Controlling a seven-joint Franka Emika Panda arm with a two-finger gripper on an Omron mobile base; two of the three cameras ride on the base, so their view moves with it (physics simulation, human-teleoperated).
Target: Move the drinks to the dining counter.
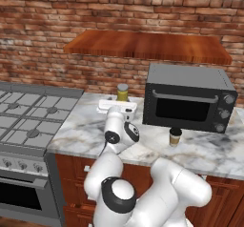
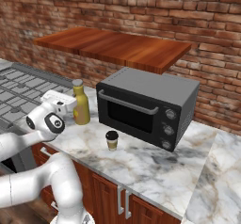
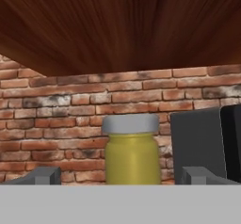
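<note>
Two drinks stand on the marble surface (image 2: 155, 171) along the brick wall (image 2: 207, 44): a mustard-yellow bottle (image 2: 81, 103) with a grey cap, and a small tan paper cup (image 2: 112, 140) with a black lid. In the right base view the bottle stands upright just left of the black toaster oven (image 2: 146, 106), near the oven's front left corner, while the cup sits in front of the oven's door, closer to the surface's front edge. In the left base view the bottle (image 1: 123, 93) is partly hidden behind the white hand, with only its cap and shoulder showing above it, and the cup (image 1: 175, 137) stands below the oven (image 1: 188, 97), well apart from the bottle.

The jaws (image 1: 117, 106) are spread wide and hold nothing. They point at the bottle from the front, level with its upper part. In the hand view the bottle (image 3: 132, 152) sits centred between the two dark fingertips (image 3: 43, 175), with clear room on either side and no contact visible. The grey side of the oven (image 3: 197, 140) shows just right of the bottle there, with brick behind and the underside of the wooden shelf (image 3: 117, 25) overhead.

A wooden shelf (image 1: 147, 45) is mounted on the brick above the surface. A gas stove (image 1: 28, 121) with grey grates adjoins the surface on its left, and red-brown cabinets (image 2: 117, 195) run below the surface
</note>
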